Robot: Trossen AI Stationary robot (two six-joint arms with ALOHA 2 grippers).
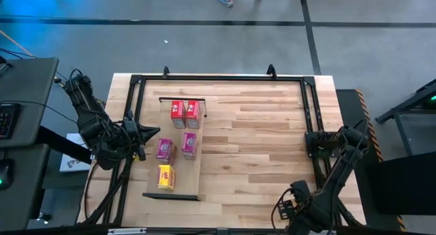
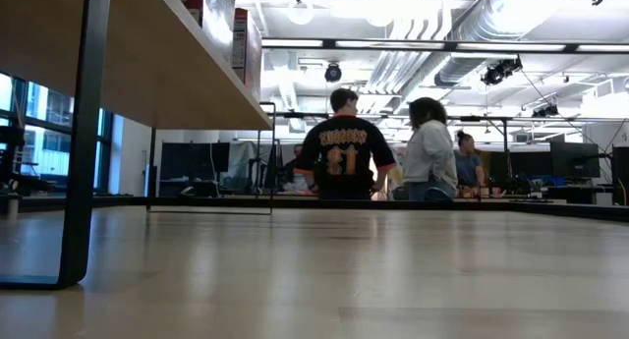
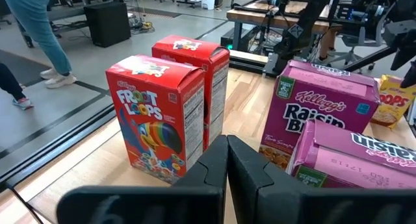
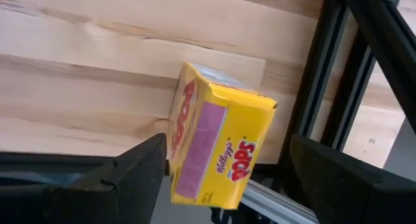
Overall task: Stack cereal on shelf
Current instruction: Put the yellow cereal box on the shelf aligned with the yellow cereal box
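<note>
1. The left gripper (image 3: 226, 160) sits at the shelf's (image 1: 197, 174) left edge, fingers pressed together, holding nothing.
2. On the shelf stand 2 Raisin Bran boxes (image 3: 328, 113), 2 Froot Loops boxes (image 3: 159, 117) and 1 yellow Corn Pops box (image 1: 165, 176).
3. The right gripper (image 4: 227, 169), near the table's front right corner, has its fingers spread wide around another yellow Pops box (image 4: 218, 143); whether they touch it is unclear.

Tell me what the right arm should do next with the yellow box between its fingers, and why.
Probably close the right gripper on the yellow box: its fingers stand open either side, and that box is not yet on the shelf.
</note>
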